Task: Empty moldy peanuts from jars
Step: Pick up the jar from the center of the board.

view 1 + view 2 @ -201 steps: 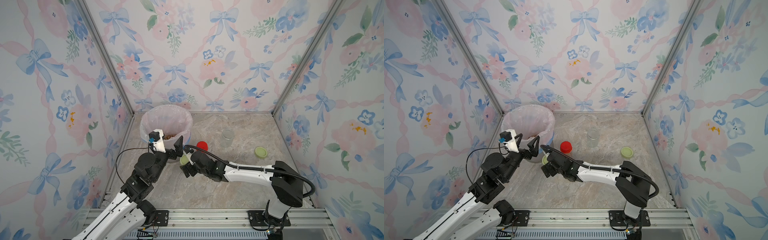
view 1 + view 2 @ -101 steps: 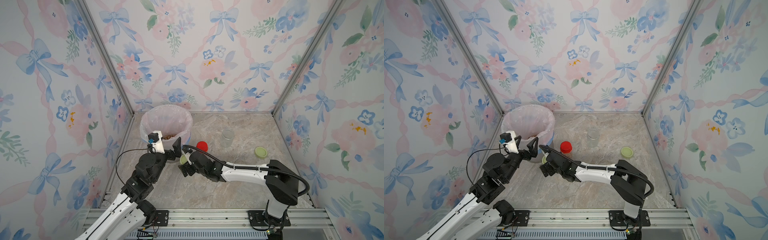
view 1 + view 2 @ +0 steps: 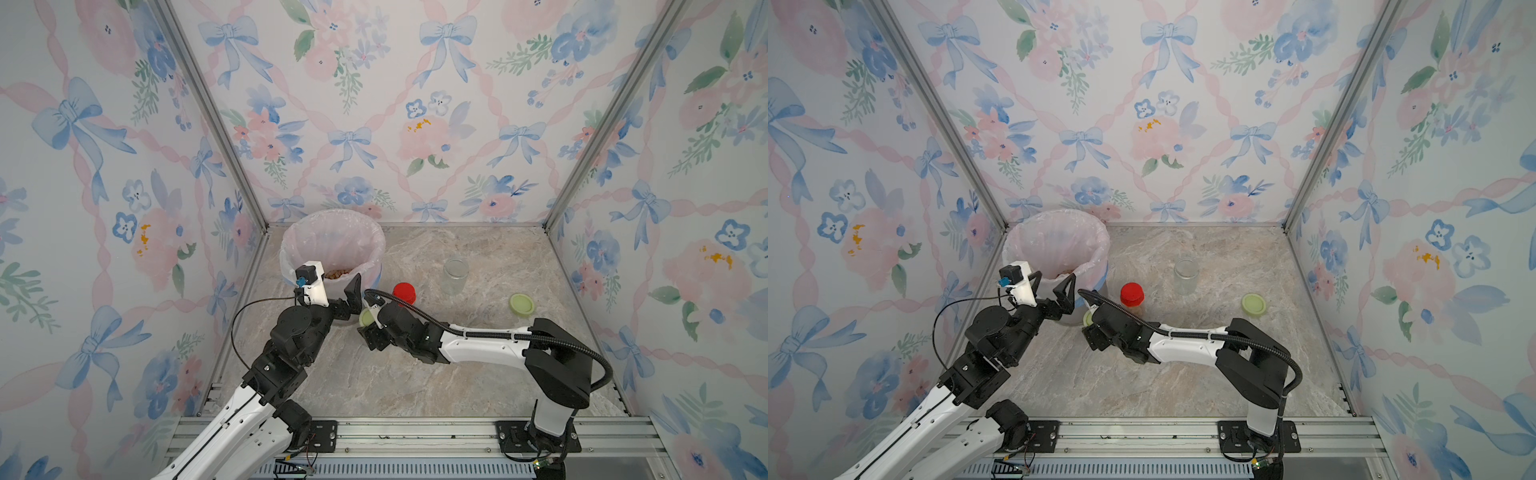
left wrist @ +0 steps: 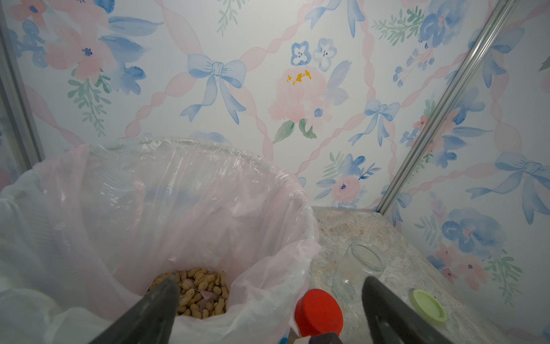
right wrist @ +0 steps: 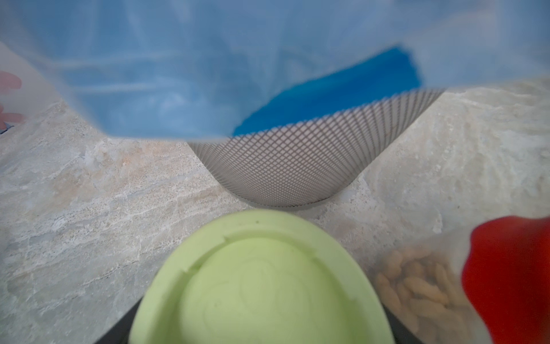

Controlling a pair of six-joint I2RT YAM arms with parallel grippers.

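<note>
Two arms meet near the bin (image 3: 328, 232), which stands in the 10 o'clock corner of the tabletop (image 3: 415, 374). The left arm rises from the 7 o'clock edge and leans toward 1 o'clock with its wrist lifted, so the left hand (image 3: 338, 296) hangs by the bin's 6 o'clock rim. That hand is released: its fingers (image 4: 160, 300) are spread wide with nothing between them. The left wrist view looks over the bag-lined rim at peanuts (image 4: 196, 292) heaped on the bin's bottom.

The right arm starts at the 5 o'clock edge and stretches low and long across the tabletop toward 9 o'clock. It ends with the right hand (image 3: 368, 320) at the foot of the bin, on its 5 o'clock side. This hand sits over a green lid (image 5: 256, 286). Dark fingers (image 5: 119, 330) flank the lid on both sides, and they press it. The hand hides the jar under that lid.

Just beside the right hand, at its 2 o'clock, the jar with the red lid (image 3: 404, 293) stands upright, and more peanuts (image 5: 416, 286) show through its glass. An empty jar (image 3: 456, 274) stands open-mouthed farther toward 3 o'clock, well apart from both hands. A loose green lid (image 3: 521, 304) lies flat on the tabletop at that jar's 4 o'clock.
</note>
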